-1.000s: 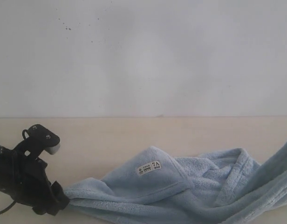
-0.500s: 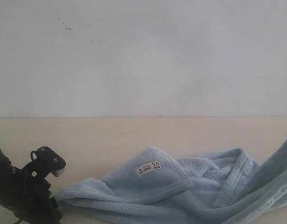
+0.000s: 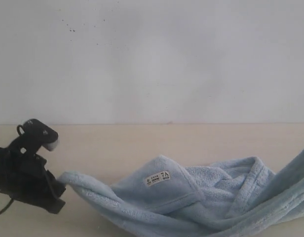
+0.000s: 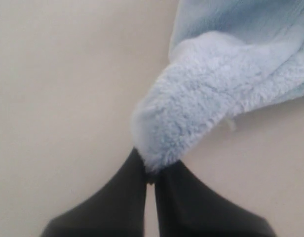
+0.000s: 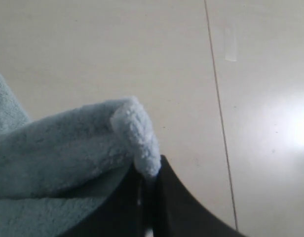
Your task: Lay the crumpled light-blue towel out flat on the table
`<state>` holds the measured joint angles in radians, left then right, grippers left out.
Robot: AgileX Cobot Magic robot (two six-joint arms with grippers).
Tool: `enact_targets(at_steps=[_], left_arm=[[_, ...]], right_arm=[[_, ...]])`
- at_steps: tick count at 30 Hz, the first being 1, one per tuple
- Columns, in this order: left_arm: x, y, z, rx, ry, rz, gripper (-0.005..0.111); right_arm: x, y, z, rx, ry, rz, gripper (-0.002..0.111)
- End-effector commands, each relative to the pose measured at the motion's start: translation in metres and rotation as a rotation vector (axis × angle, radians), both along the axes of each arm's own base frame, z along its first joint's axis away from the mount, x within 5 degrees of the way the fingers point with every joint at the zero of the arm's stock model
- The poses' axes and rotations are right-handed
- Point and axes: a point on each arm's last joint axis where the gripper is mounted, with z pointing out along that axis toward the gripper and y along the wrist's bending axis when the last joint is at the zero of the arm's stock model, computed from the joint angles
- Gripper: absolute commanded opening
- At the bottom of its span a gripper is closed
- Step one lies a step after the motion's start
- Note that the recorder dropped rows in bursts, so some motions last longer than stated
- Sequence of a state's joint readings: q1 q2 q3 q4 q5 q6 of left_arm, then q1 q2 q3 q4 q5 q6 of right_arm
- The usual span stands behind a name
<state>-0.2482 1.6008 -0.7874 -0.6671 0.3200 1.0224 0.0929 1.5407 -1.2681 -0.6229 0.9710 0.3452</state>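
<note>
Since the previous second the left hand (image 3: 58,187) had risen and clenched on a corner of the towel (image 3: 201,202), lifting it clear of the bench (image 3: 117,140). The right hand (image 5: 149,178) was pinched tight on another edge. Between them the towel sagged, crumpled, onto the bench, white tag (image 3: 158,178) showing.

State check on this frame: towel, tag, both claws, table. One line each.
towel, crumpled and folded over itself, not flat, pinched at two ends.
white tag, in plain view on a raised fold, print showing.
left claw, shut on a fluffy towel corner.
right claw, shut on a towel edge.
table, towel's middle lies bunched on it.
</note>
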Motion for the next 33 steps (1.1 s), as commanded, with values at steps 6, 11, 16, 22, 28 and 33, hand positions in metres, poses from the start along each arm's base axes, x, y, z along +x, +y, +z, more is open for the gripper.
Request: enact_targets(at_steps=[6, 11, 16, 22, 28, 33], left_arm=[[-0.057, 0.006, 0.115, -0.265, -0.235, 0.083, 0.004], [-0.095, 0.014, 0.155, -0.361, -0.342, 0.104, 0.004], [-0.132, 0.04, 0.197, -0.47, -0.596, 0.265, 0.004], [-0.158, 0.048, 0.211, -0.49, -0.676, 0.266, 0.004], [-0.165, 0.054, 0.225, -0.553, -0.811, 0.313, 0.004], [-0.147, 0.049, 0.199, -0.451, -0.585, 0.296, 0.004]], right_arm=[[-0.009, -0.029, 0.0, 0.026, 0.008, -0.195, 0.0], [-0.012, -0.016, -0.002, 0.234, 0.005, -0.174, 0.0], [-0.036, -0.001, 0.058, 0.461, -0.361, -0.123, 0.0], [-0.092, -0.002, 0.117, 0.523, -0.64, -0.111, 0.0], [-0.154, -0.005, 0.174, 0.456, -1.018, 0.013, 0.0], [-0.123, -0.01, 0.117, 0.374, -0.705, -0.108, 0.0]])
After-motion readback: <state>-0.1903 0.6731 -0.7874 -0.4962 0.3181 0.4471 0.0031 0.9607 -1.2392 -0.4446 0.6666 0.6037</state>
